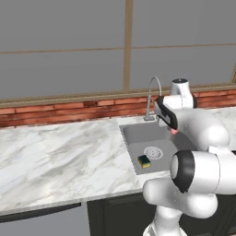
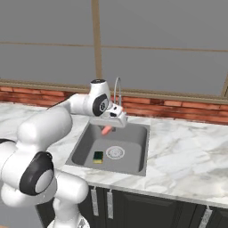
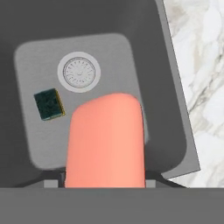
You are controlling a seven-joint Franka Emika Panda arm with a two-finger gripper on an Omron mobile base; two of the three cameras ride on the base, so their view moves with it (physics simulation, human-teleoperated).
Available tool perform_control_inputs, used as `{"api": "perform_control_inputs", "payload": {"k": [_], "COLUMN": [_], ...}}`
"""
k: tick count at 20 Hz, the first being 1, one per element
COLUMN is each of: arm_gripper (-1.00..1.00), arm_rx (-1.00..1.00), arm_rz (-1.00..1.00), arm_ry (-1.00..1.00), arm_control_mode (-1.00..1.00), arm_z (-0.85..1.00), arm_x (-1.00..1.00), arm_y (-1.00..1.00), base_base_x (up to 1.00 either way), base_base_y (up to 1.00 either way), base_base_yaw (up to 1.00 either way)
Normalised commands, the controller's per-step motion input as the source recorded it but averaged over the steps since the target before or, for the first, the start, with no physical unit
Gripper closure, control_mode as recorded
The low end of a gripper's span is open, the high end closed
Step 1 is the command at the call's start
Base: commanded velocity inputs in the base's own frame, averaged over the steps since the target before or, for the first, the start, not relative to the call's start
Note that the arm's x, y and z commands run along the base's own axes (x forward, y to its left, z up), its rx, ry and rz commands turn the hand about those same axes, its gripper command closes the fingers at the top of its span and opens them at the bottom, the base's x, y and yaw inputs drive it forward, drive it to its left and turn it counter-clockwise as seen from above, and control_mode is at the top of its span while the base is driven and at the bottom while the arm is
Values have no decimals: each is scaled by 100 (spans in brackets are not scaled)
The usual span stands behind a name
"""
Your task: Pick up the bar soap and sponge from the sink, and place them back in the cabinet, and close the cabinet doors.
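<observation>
Spanning the scene, we see the marble countertop (image 2: 187,156) around the sink (image 2: 136,133). Above the basin, the fingers (image 2: 107,129) are clamped on the soap (image 3: 105,140), lifted clear of the floor. The sponge (image 2: 98,156) lies green face up beside the drain (image 2: 115,152).

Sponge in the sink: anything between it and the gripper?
Yes: the salmon-pink bar soap is held in the gripper, which hangs above the grey basin. The yellow-and-green sponge lies uncovered on the floor beside the round drain.
</observation>
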Motion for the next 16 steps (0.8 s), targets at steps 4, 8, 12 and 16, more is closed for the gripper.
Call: {"api": "perform_control_inputs", "payload": {"k": [4, 8, 12, 16], "arm_gripper": [100, 100, 100, 100], "arm_rx": [2, 1, 0, 2], "arm_rz": [5, 6, 8, 11], "arm_ry": [1, 0, 0, 0], "arm_control_mode": [-100, -100, -100, -100], "arm_z": [20, 16, 12, 19], "arm_x": [-31, -43, -24, -15], "arm_y": [5, 16, 22, 23], "base_base_x": [0, 0, 0, 0], "base_base_y": [0, 0, 0, 0], "base_base_yaw": [0, 0, 0, 0]}}
